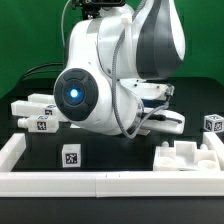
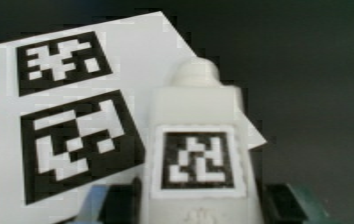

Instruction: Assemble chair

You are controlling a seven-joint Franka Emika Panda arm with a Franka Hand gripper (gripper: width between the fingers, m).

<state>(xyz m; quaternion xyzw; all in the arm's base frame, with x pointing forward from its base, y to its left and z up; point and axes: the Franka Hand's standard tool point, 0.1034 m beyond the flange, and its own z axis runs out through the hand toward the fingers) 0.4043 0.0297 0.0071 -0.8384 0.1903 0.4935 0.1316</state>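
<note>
In the wrist view a white chair leg (image 2: pixel 195 140) with a rounded peg at its far end and a black-and-white tag on its face lies on the black table. My gripper (image 2: pixel 199 206) straddles its near end. One dark finger (image 2: pixel 117 205) is on one side and the other is on the opposite side, and the jaws are closing but not yet shut on the leg. The leg lies half over the edge of the marker board (image 2: pixel 58 100). In the exterior view the arm (image 1: pixel 100 80) hides the gripper and the leg.
Tagged white chair parts (image 1: pixel 35 115) lie at the exterior view's left, and a small tagged piece (image 1: pixel 70 157) nearer the front. A notched white block (image 1: pixel 187 156) and a tagged cube (image 1: pixel 212 123) sit at the right. A white border rail (image 1: pixel 110 182) runs along the front.
</note>
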